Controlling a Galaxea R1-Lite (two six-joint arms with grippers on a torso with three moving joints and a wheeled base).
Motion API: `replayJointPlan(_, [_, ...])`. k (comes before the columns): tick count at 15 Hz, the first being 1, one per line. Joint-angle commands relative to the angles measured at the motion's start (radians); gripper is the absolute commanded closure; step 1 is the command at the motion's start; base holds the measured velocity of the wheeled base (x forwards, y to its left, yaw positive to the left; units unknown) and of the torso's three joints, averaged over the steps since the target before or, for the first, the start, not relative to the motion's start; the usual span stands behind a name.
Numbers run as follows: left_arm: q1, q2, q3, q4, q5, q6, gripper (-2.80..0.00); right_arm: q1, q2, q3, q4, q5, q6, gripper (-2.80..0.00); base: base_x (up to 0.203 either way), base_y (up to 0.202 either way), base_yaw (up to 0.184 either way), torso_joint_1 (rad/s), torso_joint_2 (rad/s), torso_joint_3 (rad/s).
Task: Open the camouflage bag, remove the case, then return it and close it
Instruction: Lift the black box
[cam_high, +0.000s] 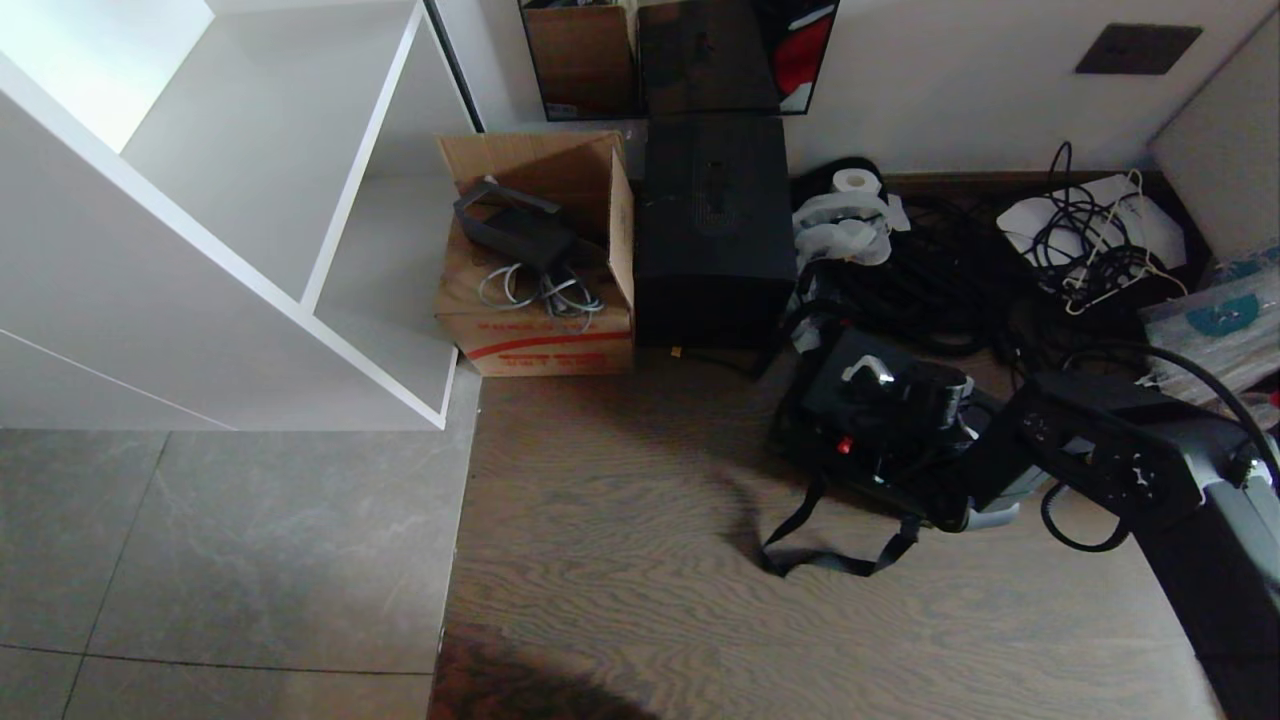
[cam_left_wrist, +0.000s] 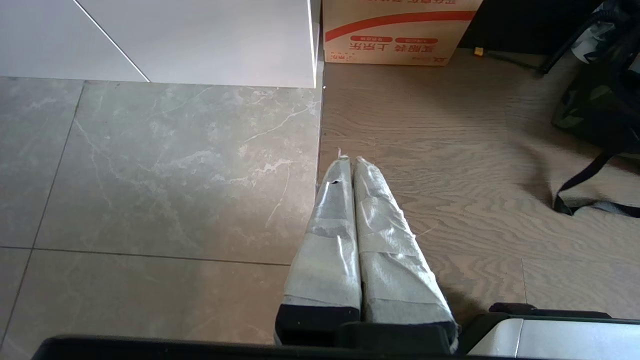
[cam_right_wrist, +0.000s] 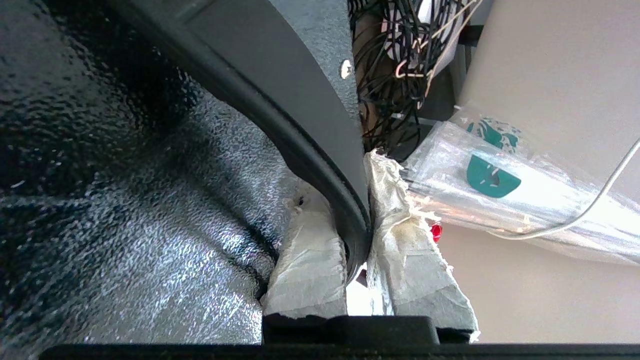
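Right wrist view shows the right gripper (cam_right_wrist: 356, 235) pinched narrow on a thin black rim with a raised edge, the two taped fingers (cam_right_wrist: 310, 260) pressing it from either side. That rim looks like the edge or handle of the case (cam_right_wrist: 150, 175), whose pebbled black surface fills the left of the frame. In the head view the case (cam_high: 880, 400) sits at right of centre, with its small red latch showing, on or in the camouflage bag (cam_high: 800, 470), whose black strap (cam_high: 830, 550) trails onto the wooden floor (cam_high: 620, 560) below it.

The hold is slim, on an edge only, so the case could twist or slip out if the arm swings it, and it would drop onto the bag or the cables (cam_high: 930, 280) behind. The loose strap could also snag the case on the way out or back in.

Hard to make out: whether the case is already clear of the bag, since both are dark and the right arm covers their right side. The bag's zipper and lining cannot be seen. The left gripper (cam_left_wrist: 352, 165) hangs over the floor seam in the middle of its own view, pressed together and empty.
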Motion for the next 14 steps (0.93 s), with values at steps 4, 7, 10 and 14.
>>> replayJointPlan(4, [0.000,0.000,0.000,0.001,0.000,0.000,0.00,-0.001,-0.084,0.027,-0.002,-0.004,-0.009,0.00,0.000,0.000,0.000,0.000,0.00,0.000])
replayJointPlan(7, [0.000,0.000,0.000,0.001,0.000,0.000,0.00,-0.001,-0.117,0.029,0.022,-0.004,-0.008,0.00,0.000,0.000,0.000,0.000,0.00,0.000])
replayJointPlan(10, [0.000,0.000,-0.001,0.000,0.000,0.000,0.00,-0.002,-0.145,0.047,0.022,-0.004,-0.007,0.00,0.000,0.000,0.000,0.000,0.00,0.000])
replayJointPlan(14, [0.000,0.000,0.000,0.001,0.000,0.000,0.00,-0.001,-0.181,0.062,0.032,-0.004,-0.008,0.00,0.000,0.000,0.000,0.000,0.00,0.000])
